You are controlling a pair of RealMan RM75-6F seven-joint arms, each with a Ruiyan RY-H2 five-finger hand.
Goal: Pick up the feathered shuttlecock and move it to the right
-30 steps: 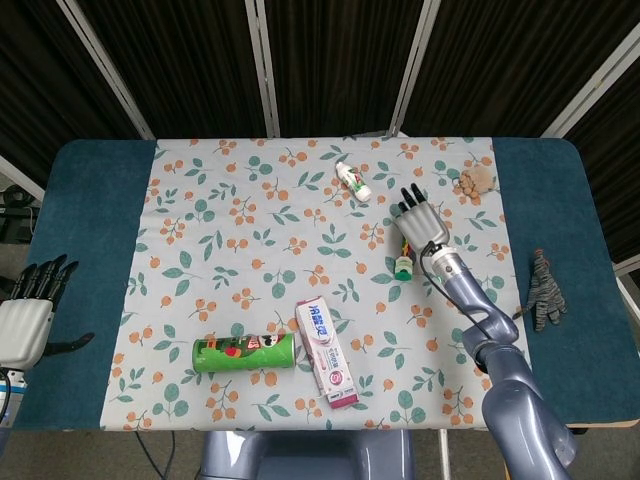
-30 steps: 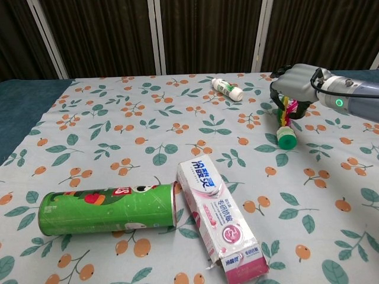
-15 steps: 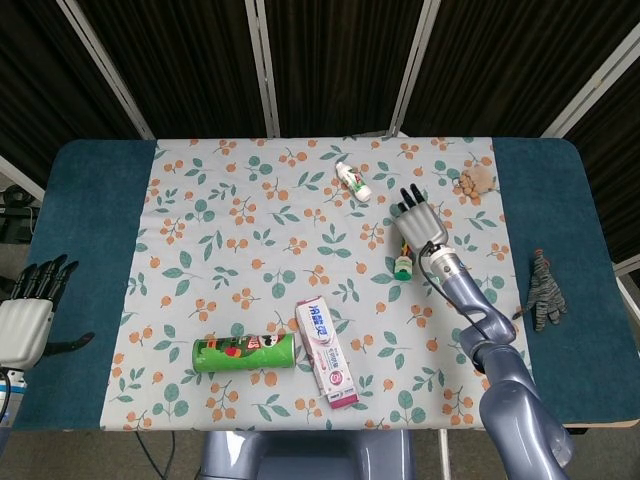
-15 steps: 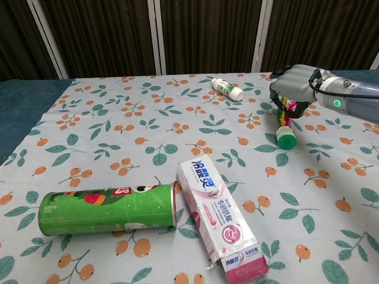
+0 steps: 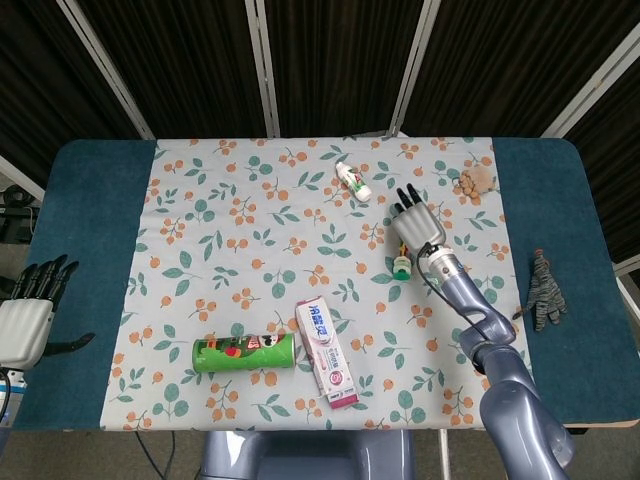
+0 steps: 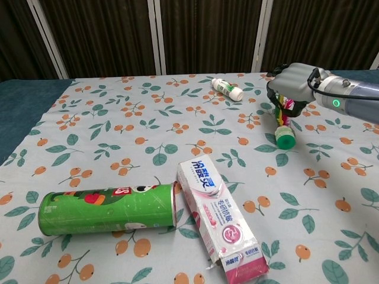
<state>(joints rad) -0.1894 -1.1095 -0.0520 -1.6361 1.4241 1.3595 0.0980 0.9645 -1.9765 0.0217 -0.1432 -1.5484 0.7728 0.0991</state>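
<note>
The right hand (image 6: 291, 83) curls its fingers around the feathers of the green-capped, multicoloured feathered shuttlecock (image 6: 284, 131), whose cap rests on the table just beside the palm. Beneath lies a leaf-and-orange-printed tablecloth (image 5: 250, 250); dark panelled walls (image 5: 330, 60) stand beyond. The left hand (image 5: 28, 318) rests open, well apart.

Grey robot hand (image 6: 293, 83), green wrist light, blue-grey arm (image 5: 505, 385)

Right hand drifts left
The right hand (image 6: 288, 83) and the shuttlecock (image 6: 284, 129) under it sit slightly further left
</note>
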